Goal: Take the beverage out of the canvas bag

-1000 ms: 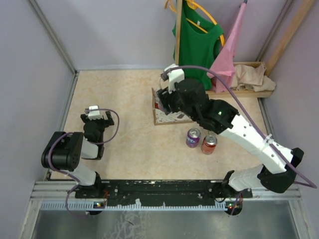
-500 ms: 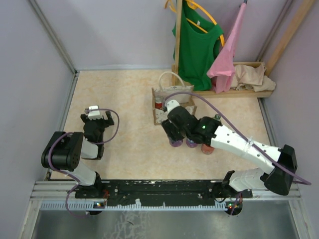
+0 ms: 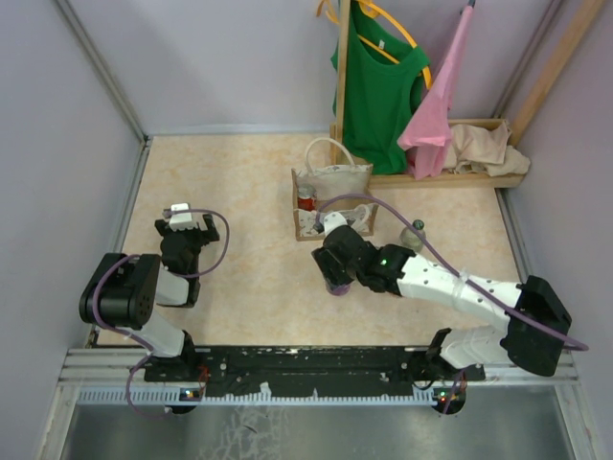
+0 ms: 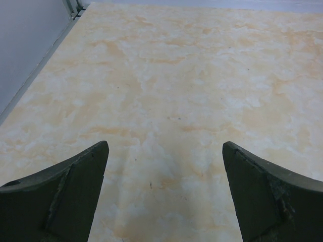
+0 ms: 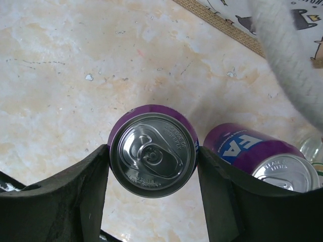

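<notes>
The beige canvas bag with white loop handles stands upright at the table's middle back. A red can shows inside its left end. My right gripper is in front of the bag, shut on an upright purple can, one finger against each side. The can's base shows in the top view. A second purple can stands just right of it. The bag's patterned edge and a white handle are in the right wrist view. My left gripper is open and empty at the left.
A clear bottle top shows behind the right forearm. A wooden rack at the back right holds a green shirt, a pink cloth and a plain tan cloth. Grey walls close in the left, back and right.
The right arm has drawn back out of the bag toward the front with the purple can, then moved lower beside the other cans. The bag's handles now show. The left arm is still.
</notes>
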Controlling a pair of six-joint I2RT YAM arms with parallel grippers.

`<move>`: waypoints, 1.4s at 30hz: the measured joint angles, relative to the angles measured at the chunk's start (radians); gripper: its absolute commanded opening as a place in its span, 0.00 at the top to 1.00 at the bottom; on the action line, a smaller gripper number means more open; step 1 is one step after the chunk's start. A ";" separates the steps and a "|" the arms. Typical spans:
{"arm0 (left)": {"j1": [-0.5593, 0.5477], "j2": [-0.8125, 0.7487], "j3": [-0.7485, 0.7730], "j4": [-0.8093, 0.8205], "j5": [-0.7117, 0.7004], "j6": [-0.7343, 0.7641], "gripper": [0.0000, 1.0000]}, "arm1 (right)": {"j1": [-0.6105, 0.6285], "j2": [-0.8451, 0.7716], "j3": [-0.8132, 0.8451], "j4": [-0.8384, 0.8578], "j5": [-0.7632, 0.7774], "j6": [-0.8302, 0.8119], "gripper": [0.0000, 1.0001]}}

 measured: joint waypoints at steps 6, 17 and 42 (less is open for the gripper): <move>0.000 0.000 0.000 0.000 0.000 0.000 0.00 | -0.009 -0.001 -0.072 0.103 0.002 0.006 1.00; 0.000 0.000 0.000 0.000 0.000 0.000 0.00 | -0.011 0.000 -0.111 0.209 0.004 0.015 0.33; 0.000 0.000 0.000 0.000 0.000 0.000 0.00 | -0.013 -0.002 0.451 0.104 -0.017 -0.124 0.34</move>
